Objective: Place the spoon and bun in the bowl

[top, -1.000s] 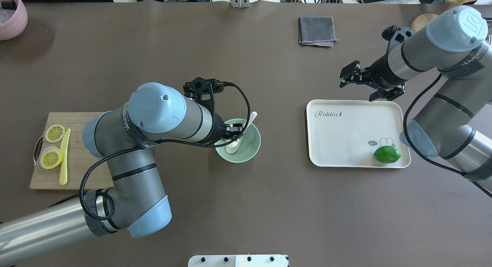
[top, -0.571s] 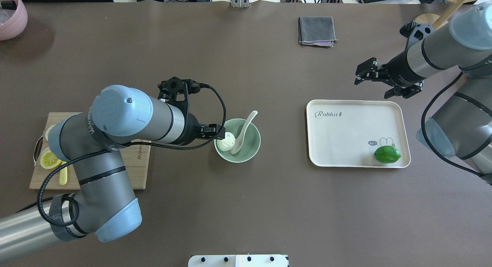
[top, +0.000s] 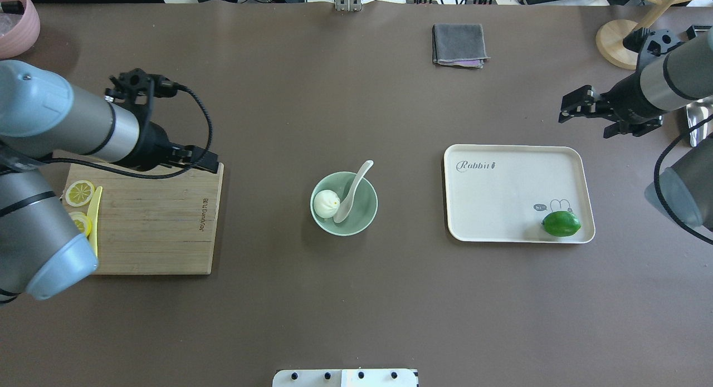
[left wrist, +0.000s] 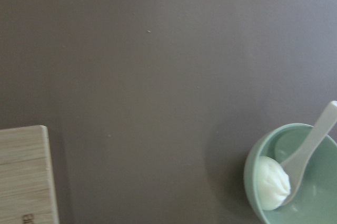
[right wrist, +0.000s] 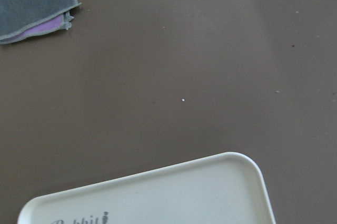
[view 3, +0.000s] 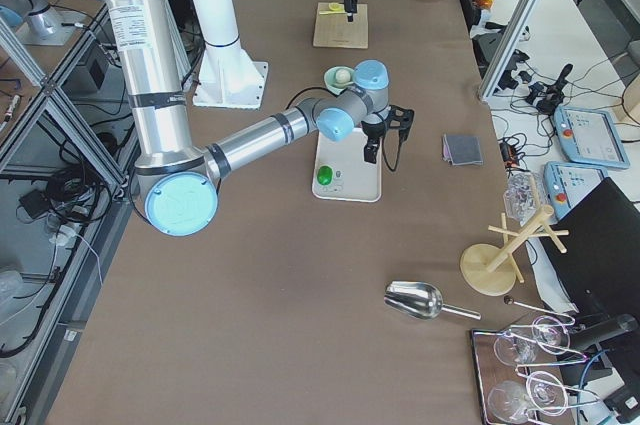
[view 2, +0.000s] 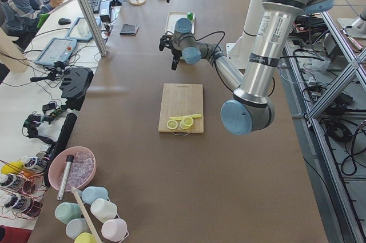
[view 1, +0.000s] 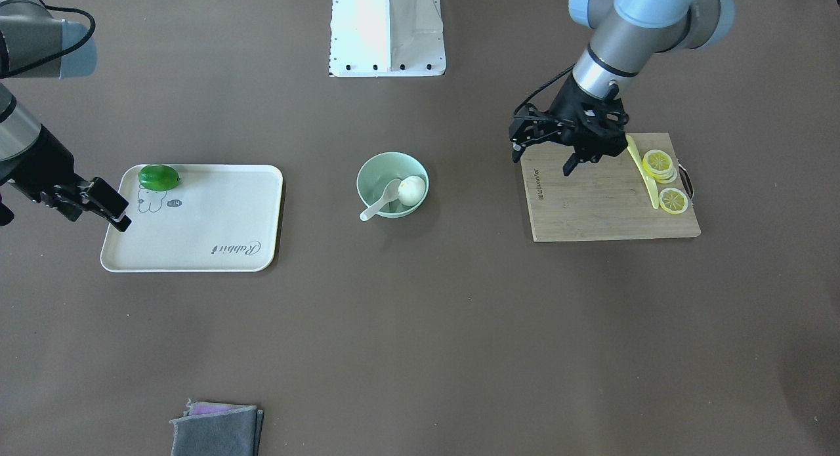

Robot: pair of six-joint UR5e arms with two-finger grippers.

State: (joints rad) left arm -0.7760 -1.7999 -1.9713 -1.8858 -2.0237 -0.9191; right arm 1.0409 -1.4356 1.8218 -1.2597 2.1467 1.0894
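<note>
The pale green bowl (top: 369, 217) stands mid-table, also in the front view (view 1: 374, 167) and the left wrist view (left wrist: 253, 182). The white bun (top: 326, 203) lies in its left half. The white spoon (top: 351, 189) lies in the bowl beside the bun, with its handle over the far rim. My left gripper (top: 203, 158) is open and empty over the far right corner of the cutting board, well left of the bowl. My right gripper (top: 584, 124) is open and empty above the table, beyond the tray's far right corner.
A wooden cutting board (top: 150, 220) at the left holds lemon slices (top: 79, 193) and a yellow knife (top: 93, 209). A white tray (top: 501, 197) at the right holds a lime (top: 561, 224). A grey cloth (top: 458, 44) lies at the far edge. A pink bowl (top: 16, 25) stands at the far left corner.
My left gripper has drawn back leftward from the bowl to the cutting board, leaving the bun in the bowl. My right gripper has moved right, away from the tray.
</note>
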